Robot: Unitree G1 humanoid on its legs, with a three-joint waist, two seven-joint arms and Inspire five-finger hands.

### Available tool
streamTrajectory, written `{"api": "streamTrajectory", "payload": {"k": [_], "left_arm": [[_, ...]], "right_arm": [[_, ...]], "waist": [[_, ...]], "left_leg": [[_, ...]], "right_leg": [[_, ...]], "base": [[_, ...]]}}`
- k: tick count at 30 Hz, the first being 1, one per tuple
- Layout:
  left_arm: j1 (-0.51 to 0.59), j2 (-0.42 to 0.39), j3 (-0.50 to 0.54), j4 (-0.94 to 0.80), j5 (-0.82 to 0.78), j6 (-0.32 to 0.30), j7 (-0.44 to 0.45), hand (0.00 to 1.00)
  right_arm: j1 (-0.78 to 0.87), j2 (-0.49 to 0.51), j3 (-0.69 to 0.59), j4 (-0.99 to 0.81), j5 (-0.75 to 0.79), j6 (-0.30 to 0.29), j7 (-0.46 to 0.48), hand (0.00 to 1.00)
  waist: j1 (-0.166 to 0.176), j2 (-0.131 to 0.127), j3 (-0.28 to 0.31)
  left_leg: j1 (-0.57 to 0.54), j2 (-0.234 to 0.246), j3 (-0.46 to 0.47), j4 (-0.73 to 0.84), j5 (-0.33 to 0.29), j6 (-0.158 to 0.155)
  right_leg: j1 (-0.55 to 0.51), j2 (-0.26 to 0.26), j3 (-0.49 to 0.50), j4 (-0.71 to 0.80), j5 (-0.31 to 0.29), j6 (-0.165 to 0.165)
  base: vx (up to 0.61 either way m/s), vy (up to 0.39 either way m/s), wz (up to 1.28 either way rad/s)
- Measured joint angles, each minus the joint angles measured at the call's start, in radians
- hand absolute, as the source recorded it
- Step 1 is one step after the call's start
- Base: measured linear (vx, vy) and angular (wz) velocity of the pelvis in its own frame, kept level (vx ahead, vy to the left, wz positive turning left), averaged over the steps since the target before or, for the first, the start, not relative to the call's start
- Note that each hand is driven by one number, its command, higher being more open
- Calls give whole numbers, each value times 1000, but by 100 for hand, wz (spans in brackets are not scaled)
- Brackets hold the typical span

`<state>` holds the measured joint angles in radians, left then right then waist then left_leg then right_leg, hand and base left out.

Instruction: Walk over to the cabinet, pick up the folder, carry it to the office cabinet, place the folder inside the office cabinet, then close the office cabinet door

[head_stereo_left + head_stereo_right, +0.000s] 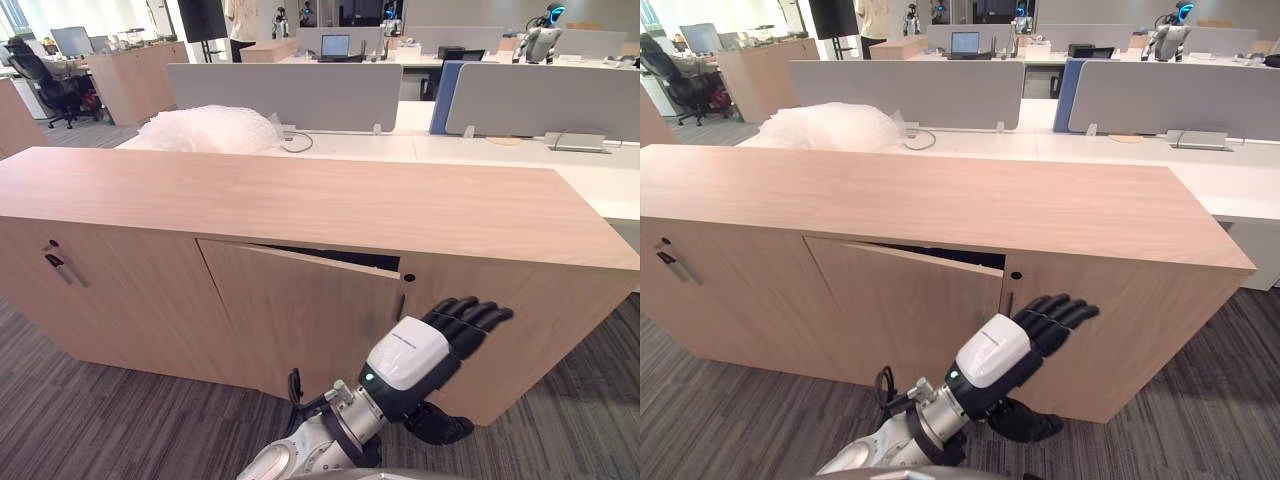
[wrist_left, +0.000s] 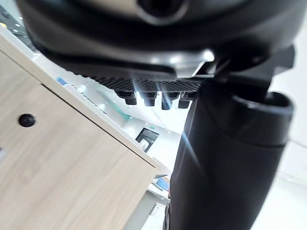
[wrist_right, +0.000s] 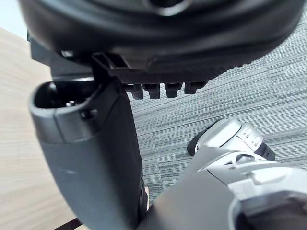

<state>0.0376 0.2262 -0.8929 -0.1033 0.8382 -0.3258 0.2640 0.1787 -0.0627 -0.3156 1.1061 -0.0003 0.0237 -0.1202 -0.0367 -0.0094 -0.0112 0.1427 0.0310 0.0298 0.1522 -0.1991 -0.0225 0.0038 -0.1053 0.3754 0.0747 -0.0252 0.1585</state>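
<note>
Left eye view: the cabinet door (image 1: 290, 320) in the front of the long wooden cabinet (image 1: 300, 200) stands slightly ajar. A dark wedge runs along its top edge and is widest at the right end. What lies behind it is too dark for me to make out. A small dark handle (image 1: 400, 305) sits at the door's right edge, with a round lock hole (image 1: 409, 277) just beside it at 1 o'clock.

My left hand (image 1: 415, 365) is at 4 o'clock from the door's middle, in front of the panel to the right of the door. It is spread wide and holds nothing. Its fingers (image 1: 470, 315) are straight and point to 2 o'clock, and the thumb (image 1: 440, 425) hangs toward 4 o'clock. I cannot tell whether the fingers touch the wood.

In its wrist view my right hand (image 3: 96, 158) hangs relaxed and empty over the grey carpet (image 3: 268, 86).

Another handle (image 1: 60, 265) sits at 9 o'clock from the door. Behind the cabinet, at 11 o'clock, a heap of bubble wrap (image 1: 210, 130) lies on a white bench (image 1: 480, 150) with grey screens (image 1: 285, 95). Farther off I see a laptop (image 1: 335, 45) at 12 o'clock, an office chair (image 1: 45, 80) at 10 o'clock and another robot (image 1: 540, 40) at 1 o'clock.
</note>
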Motion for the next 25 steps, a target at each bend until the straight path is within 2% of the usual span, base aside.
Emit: {"api": "streamTrajectory", "payload": {"k": [6,8,9,10,11,12,13,14,16,19,20,21,25], "left_arm": [[-33,-1,-48,53,2,-15,-14,100],[-28,-1,-51,78,-89,-13,-99,100],[-23,-1,-46,89,-133,-13,-132,100],[-1,0,-26,109,-230,-9,-195,100],[42,0,15,140,-339,2,-248,100],[87,-4,51,174,-410,15,-288,100],[156,-18,115,227,-492,38,-325,100],[186,-27,148,263,-562,58,-342,100],[244,-52,277,399,-742,119,-380,100],[225,-95,602,746,-945,221,-381,100],[219,-94,652,798,-962,233,-373,100],[211,-93,745,885,-986,244,-360,100],[160,-118,996,1115,-1004,262,-295,100]], "right_arm": [[0,8,-21,7,-1,3,-5,100],[-1,8,-18,2,-12,10,-7,100],[-1,9,-18,-2,-20,13,-7,100],[-2,13,-18,-11,-29,16,-13,100],[-7,12,-15,-24,-40,15,-14,100],[-5,13,-12,-27,-40,16,-11,100],[-7,11,-8,-27,-44,21,-4,100],[-9,10,-8,-26,-49,25,1,100],[-20,4,-17,-16,-79,37,11,100],[-65,-23,-66,51,-136,55,52,100],[-66,-23,-77,60,-135,55,52,100],[-68,-26,-97,73,-135,55,52,100],[-79,-42,-124,98,-115,54,51,100]], "waist": [[-9,-7,-7],[-5,-9,-6],[-1,-9,-5],[5,-13,-2],[-1,-10,14],[-8,-12,13],[-9,-11,13],[-9,-11,13],[-5,-9,11],[10,0,14],[11,2,13],[15,9,11],[28,30,19]], "left_leg": [[24,-1,22,-24,18,-5],[45,14,55,-23,16,-9],[54,19,69,-24,13,-13],[71,24,105,-23,7,-21],[96,34,131,-25,-3,-30],[108,44,146,-26,-9,-38],[113,58,157,-27,-14,-46],[110,65,157,-27,-16,-50],[85,84,147,-28,-23,-63],[62,109,69,-45,-17,-80],[62,116,63,-44,-13,-75],[60,125,47,-45,-10,-76],[53,125,0,-48,-6,-71]], "right_leg": [[0,6,21,-7,17,3],[-4,21,39,10,17,2],[-8,23,28,18,12,-10],[-36,1,-67,58,11,-27],[-38,-9,-129,81,17,-26],[-34,1,-135,81,23,-25],[-36,17,-137,77,28,-31],[-37,23,-141,70,30,-35],[-36,33,-162,24,53,-44],[16,52,-220,-112,130,-58],[21,57,-229,-124,133,-59],[26,65,-239,-138,135,-62],[40,65,-258,-158,137,-64]], "base": [[-45,-15,-13],[-26,-10,-36],[-25,-8,-61],[-42,14,-78],[-34,19,-80],[-7,6,-56],[19,-16,-29],[26,-35,-10],[27,-40,9],[77,-46,25],[109,-62,27],[96,-54,17],[110,-34,11]]}}
